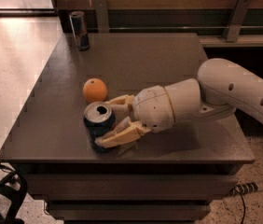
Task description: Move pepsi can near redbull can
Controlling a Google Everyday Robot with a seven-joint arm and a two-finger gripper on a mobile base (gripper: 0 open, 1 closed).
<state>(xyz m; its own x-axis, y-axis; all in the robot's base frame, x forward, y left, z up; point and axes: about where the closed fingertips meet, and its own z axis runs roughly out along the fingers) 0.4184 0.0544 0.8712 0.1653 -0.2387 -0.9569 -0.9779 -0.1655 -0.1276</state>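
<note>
The pepsi can [98,125], dark blue with a silver top, stands upright near the table's front left. My gripper [105,123] reaches in from the right. Its two cream fingers [120,135] sit on either side of the can, closed against it, and the can rests on the table. The redbull can [79,30], slim with a silver top, stands upright at the far left corner of the table, well away from the gripper.
An orange [95,90] lies just behind the pepsi can, close to the upper finger. The dark table [145,59] has edges near the can at front and left. A railing runs behind the table. Dark equipment and cables sit on the floor at bottom left.
</note>
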